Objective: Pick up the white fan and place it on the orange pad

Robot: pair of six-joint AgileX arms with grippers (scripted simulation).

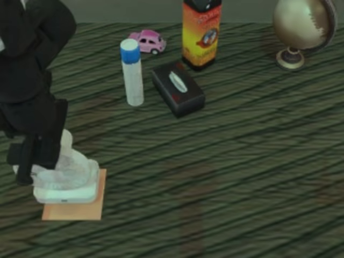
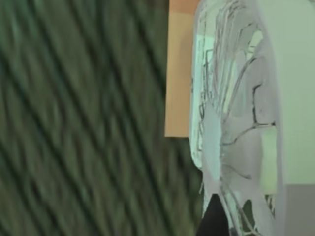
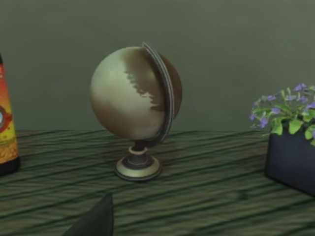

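Note:
The white fan (image 1: 69,180) stands with its rounded base on the orange pad (image 1: 80,209) near the table's front left. Its wire-grille head leans towards my left gripper (image 1: 37,158), which is shut on the grille from the left side. In the left wrist view the grille of the fan (image 2: 236,123) fills the right side of the picture, one dark finger (image 2: 214,221) lies against it, and a strip of the pad (image 2: 177,73) shows beside it. My right arm is parked out of the top view; one finger (image 3: 101,219) of its open gripper shows in its wrist view.
At the back stand a white bottle with a blue cap (image 1: 131,72), a pink toy car (image 1: 148,41), a black tissue box (image 1: 177,88), a tall orange-red bottle (image 1: 201,32) and a globe (image 1: 301,27). A potted plant (image 3: 290,157) sits beyond the globe.

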